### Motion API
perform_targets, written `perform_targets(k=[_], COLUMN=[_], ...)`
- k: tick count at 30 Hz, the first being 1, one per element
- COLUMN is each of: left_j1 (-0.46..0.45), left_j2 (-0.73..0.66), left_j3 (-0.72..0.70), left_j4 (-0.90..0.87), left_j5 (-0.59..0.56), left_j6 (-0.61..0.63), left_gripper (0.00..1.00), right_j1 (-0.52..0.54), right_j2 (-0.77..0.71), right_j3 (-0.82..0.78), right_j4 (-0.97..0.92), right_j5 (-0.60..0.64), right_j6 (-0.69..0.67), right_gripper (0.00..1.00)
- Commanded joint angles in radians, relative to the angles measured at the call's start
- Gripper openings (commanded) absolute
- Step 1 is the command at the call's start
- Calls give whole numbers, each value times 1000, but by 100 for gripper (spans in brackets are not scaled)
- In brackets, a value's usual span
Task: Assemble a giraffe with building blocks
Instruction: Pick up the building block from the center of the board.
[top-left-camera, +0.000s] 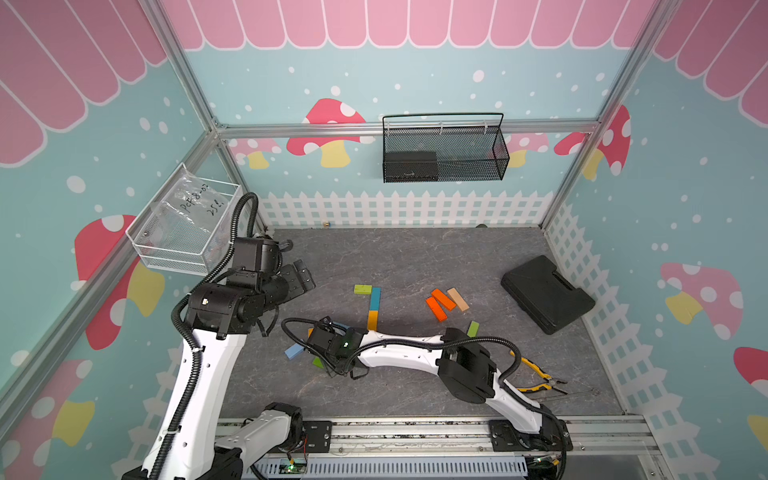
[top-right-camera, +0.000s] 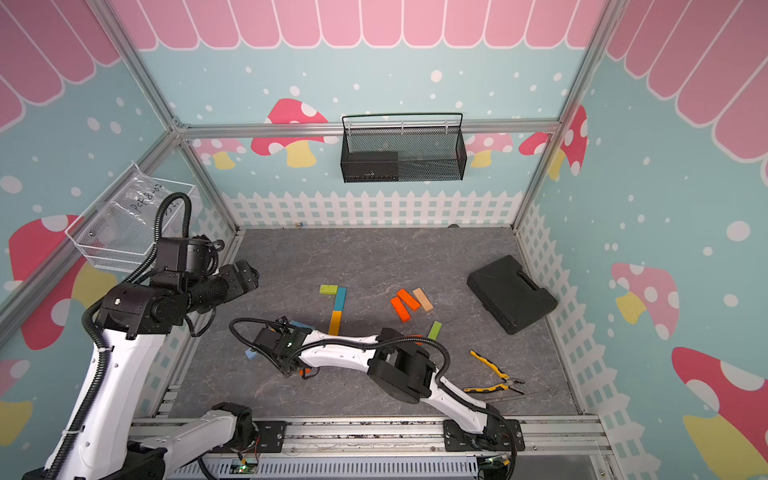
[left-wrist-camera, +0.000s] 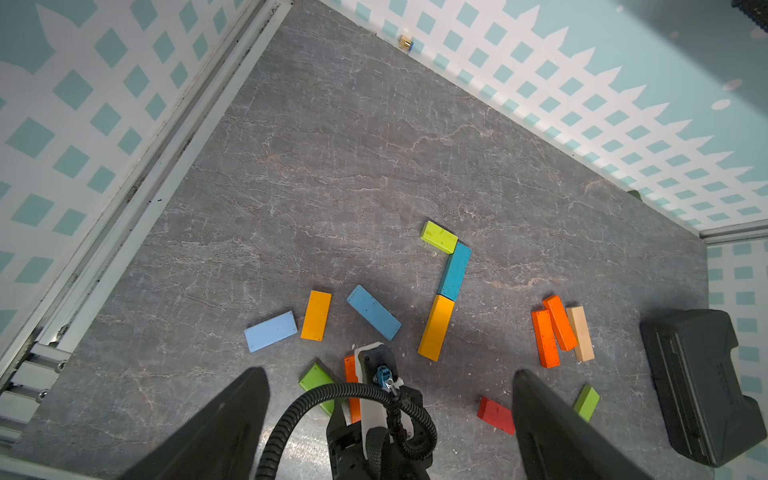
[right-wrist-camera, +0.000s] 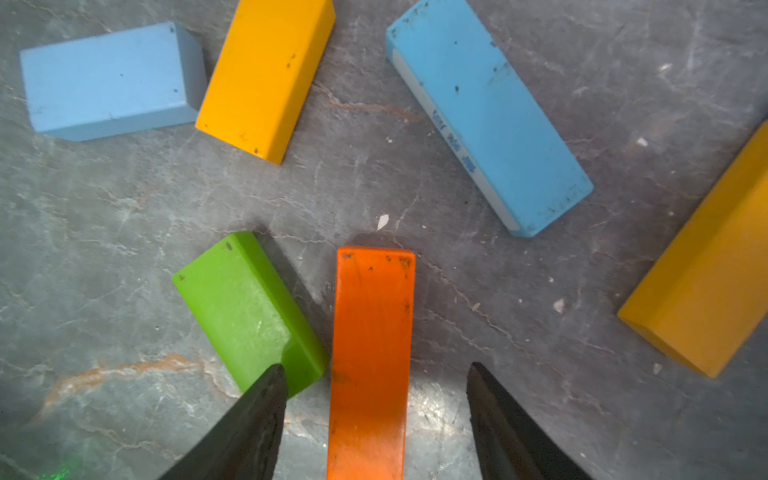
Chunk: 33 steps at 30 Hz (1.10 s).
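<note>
The orange block (right-wrist-camera: 370, 361) is lying flat among the scattered building blocks (left-wrist-camera: 436, 328), well apart from the black case (top-left-camera: 546, 293) and nearer the robot's base, just beside a green block (right-wrist-camera: 245, 311). The right gripper (right-wrist-camera: 376, 368) is straddling it, jaws apart and touching neither side, with the right arm (top-left-camera: 399, 349) stretching low across the table (top-left-camera: 415, 257) away from the case. The left gripper (left-wrist-camera: 388, 371) is hanging high, even farther from the case, jaws spread wide around nothing.

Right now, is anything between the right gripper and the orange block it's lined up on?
Nothing between them: the right gripper straddles the orange block, jaws open. But the green block lies close beside it, and one fingertip overlaps its corner in the right wrist view, so it may get bumped.
</note>
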Motion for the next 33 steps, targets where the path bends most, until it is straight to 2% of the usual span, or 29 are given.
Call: perform_targets(k=[1,6,17,26,29,33], left_j1=[11,14,26,32,35,38], left_j2=[-14,-11,-12,-20,-21,-23], left_j3=[-5,-9,-31,-49,-55,-57], left_j4=[11,15,25,28,33,34], left_j5=[6,16,26,33,39,42], left_j6=[8,7,16,21,21,22], left_gripper=[94,94,94,94,94,94], right_j1=[-28,-42,-40,-39,-39,-39], right_j2=[-31,28,84,149,160,146], right_j3=[26,97,149,203,209,196], right_j4=[-44,-87,-104,-137,-151,-174], right_j5=[-3,-30,-91,-123,-122,-101], right_j6=[26,12,-12,-19,-10,26], right_gripper=[70,67,64,56,49,21])
